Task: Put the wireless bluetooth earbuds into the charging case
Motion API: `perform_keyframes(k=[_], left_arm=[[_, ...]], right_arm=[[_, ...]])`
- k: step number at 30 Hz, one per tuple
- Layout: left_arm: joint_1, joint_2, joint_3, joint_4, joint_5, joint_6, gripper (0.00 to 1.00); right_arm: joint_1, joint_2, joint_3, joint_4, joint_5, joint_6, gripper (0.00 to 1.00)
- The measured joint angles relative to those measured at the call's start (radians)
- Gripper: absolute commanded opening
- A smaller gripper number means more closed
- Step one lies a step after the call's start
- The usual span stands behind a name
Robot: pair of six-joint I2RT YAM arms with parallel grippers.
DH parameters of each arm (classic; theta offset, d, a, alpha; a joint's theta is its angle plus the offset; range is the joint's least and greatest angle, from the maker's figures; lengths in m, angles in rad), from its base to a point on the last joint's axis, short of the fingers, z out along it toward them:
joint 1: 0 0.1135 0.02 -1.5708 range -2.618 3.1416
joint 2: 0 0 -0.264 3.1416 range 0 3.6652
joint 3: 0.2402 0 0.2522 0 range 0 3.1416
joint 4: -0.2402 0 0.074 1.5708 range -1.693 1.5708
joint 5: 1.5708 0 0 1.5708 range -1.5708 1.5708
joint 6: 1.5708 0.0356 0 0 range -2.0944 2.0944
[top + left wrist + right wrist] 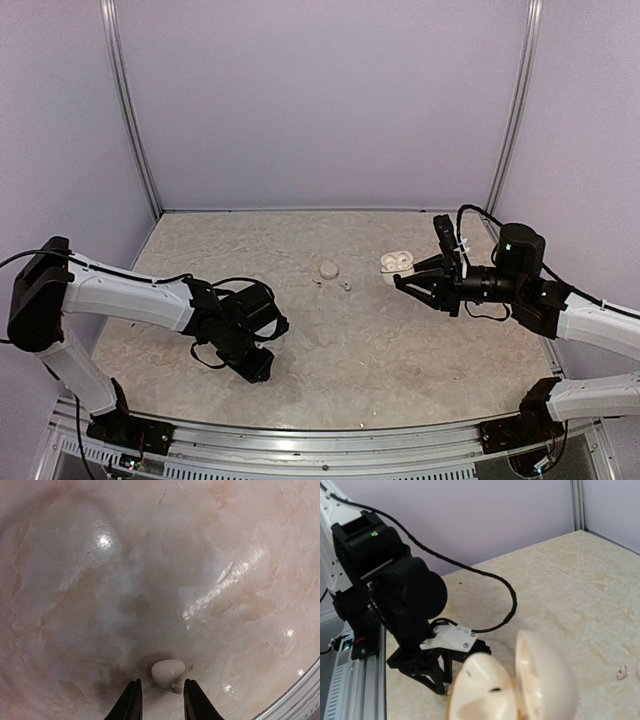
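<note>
One earbud point(168, 673) lies on the bench point(150, 580) between the parted tips of the left hand point(252, 360), unpinched, about 7 o'clock of bench centre. Looks like the pick-up step. Second earbud point(346, 285) is mid-bench, at 4 o'clock of a round puck point(327, 269). Charging case point(397, 262), lid open, is at 2 o'clock between the parted fingers of the right hand point(408, 284); clamped or not, can't tell. Next: pinch the bud, carry it to 2 o'clock and seat it in a well.

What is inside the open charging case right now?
The charging case looks empty: one earbud lies between the left hand's fingertips, the other earbud near the puck. Its well bottoms are too small to judge.
</note>
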Motion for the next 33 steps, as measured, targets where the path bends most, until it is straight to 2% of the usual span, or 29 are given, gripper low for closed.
perform_keyframes(k=[5, 11, 22, 33], left_arm=[[-0.010, 0.028, 0.090, -0.069, -0.040, 0.008, 0.37], [-0.014, 0.064, 0.148, -0.121, -0.049, 0.021, 0.38], [-0.016, 0.116, 0.181, -0.175, -0.049, 0.043, 0.37], [-0.015, 0.162, 0.196, -0.177, -0.048, 0.067, 0.30]], right_arm=[[0.000, 0.000, 0.008, -0.009, 0.000, -0.003, 0.00], [0.000, 0.000, 0.009, -0.013, -0.001, -0.003, 0.00], [0.000, 0.000, 0.009, -0.015, -0.003, -0.007, 0.00], [0.000, 0.000, 0.009, -0.015, -0.003, -0.015, 0.00]])
